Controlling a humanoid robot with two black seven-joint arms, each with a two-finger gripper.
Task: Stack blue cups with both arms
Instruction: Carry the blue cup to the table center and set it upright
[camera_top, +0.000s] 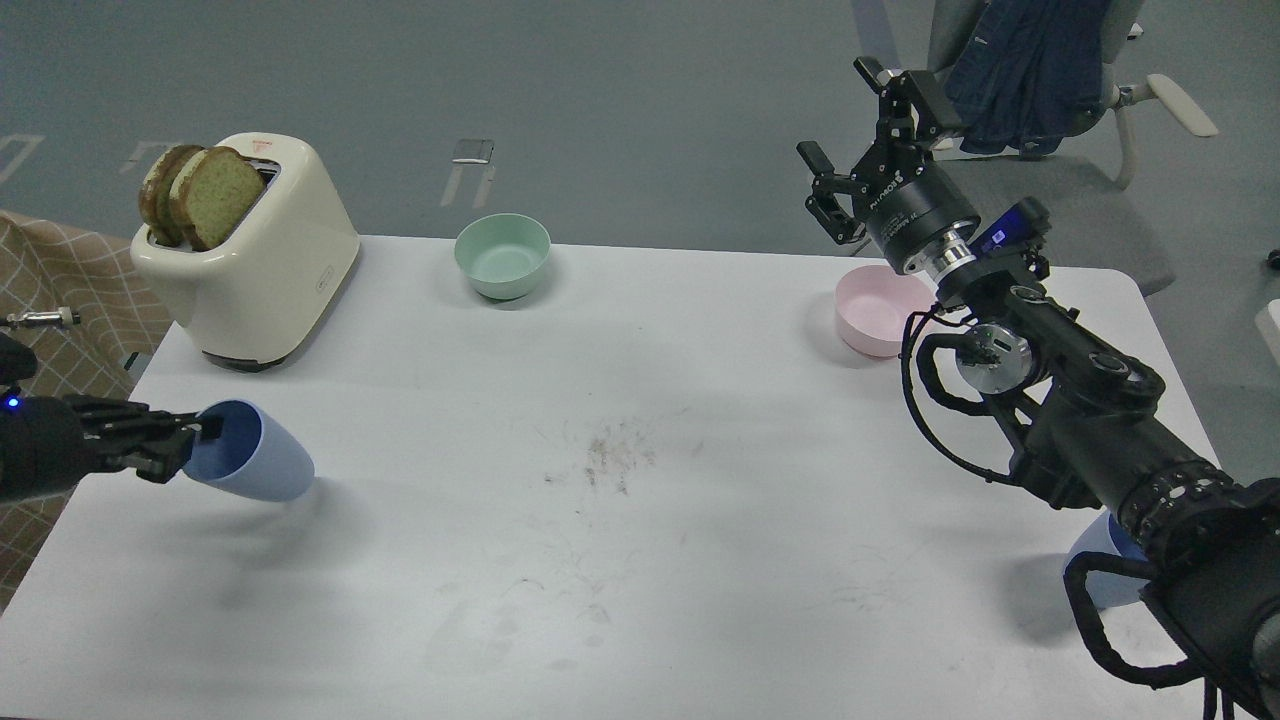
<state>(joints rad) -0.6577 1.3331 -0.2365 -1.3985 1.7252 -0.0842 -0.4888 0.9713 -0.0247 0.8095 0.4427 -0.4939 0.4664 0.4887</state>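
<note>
The left end effector (190, 440) is closed on the rim of one blue cup (255, 465), one finger inside the mouth and one outside. The cup is tipped on its side, base toward 3 o'clock, and appears lifted clear of the surface (640, 520), its shadow lying apart below it. The right end effector (868, 130) is raised at 1 o'clock with fingers spread and nothing between them, above and beyond the pink bowl (872, 318). The second blue cup (1092, 570) stands at 4 o'clock, largely hidden behind the right arm.

Risks, as judged: a rim pinch gives little hold, so the tilted cup may rotate or slip during transport. The second cup may be knocked over by the right forearm when that arm is repositioned, since it stands just beside it.
</note>
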